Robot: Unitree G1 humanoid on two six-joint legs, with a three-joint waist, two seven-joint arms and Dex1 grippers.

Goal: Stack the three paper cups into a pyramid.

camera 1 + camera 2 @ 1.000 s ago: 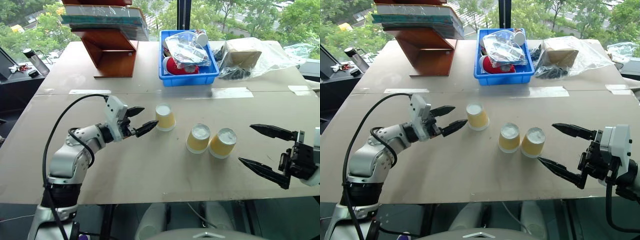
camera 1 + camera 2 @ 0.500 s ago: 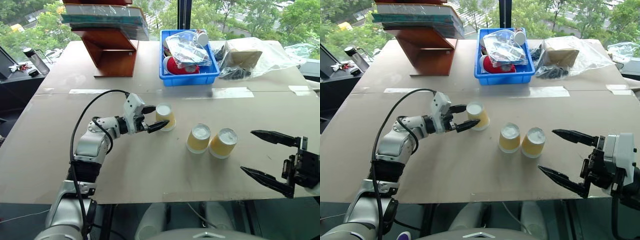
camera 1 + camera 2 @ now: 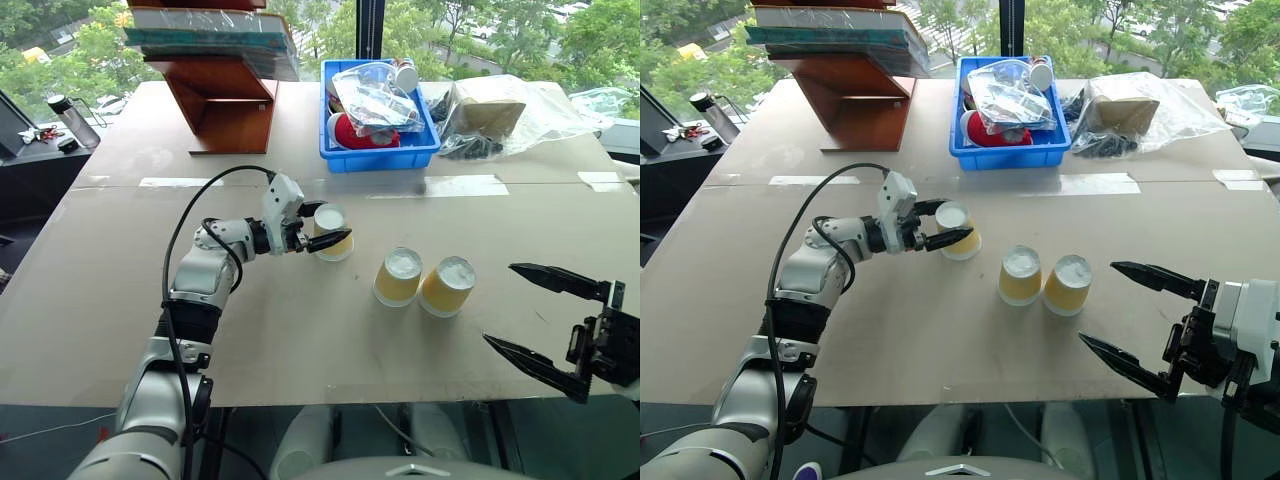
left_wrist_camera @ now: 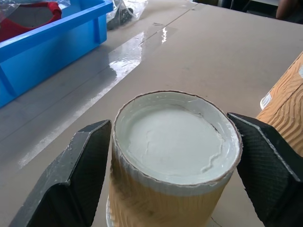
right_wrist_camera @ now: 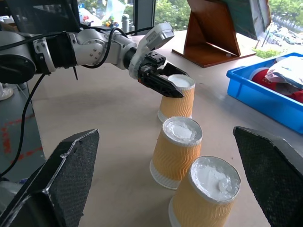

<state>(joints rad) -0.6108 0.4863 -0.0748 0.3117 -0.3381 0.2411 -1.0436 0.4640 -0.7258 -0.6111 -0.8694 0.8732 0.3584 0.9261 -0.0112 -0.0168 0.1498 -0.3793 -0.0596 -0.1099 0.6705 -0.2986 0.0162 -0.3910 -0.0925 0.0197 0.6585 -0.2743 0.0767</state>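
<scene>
3 upside-down paper cups stand on a brown cardboard-covered counter point(image 3: 300, 330), white bases up. 2 of them, the middle cup point(image 3: 397, 277) and the right cup point(image 3: 446, 286), sit side by side and touching near the centre, forming what looks like the base row of the pyramid. the 3rd cup point(image 3: 332, 231) stands apart to their left, a little farther back.

the step in hand appears to be the pick-up of that 3rd cup. the left tool point(image 3: 318, 227) reaches in roughly level and brackets the cup near its upturned base, 1 black finger on each side. in the left wrist view the fingers point(image 4: 85, 165) sit just beside the cup's ribbed wall, with slim gaps, so the jaws are part-way closed around it but not yet clearly pressing; the cup rests on the counter.

the next move, as a judgement, calls for a gentle squeeze, since thin paper could crumple, then a lift, a carry to the right, and a placing centred over the seam between the 2 touching cups without nudging them.

the right tool point(image 3: 545, 318) hovers low at the near right edge of the counter, fingers spread wide, holding nothing, well apart from the cups.

behind, a blue bin point(image 3: 378, 155) holds clear plastic bags.
</scene>
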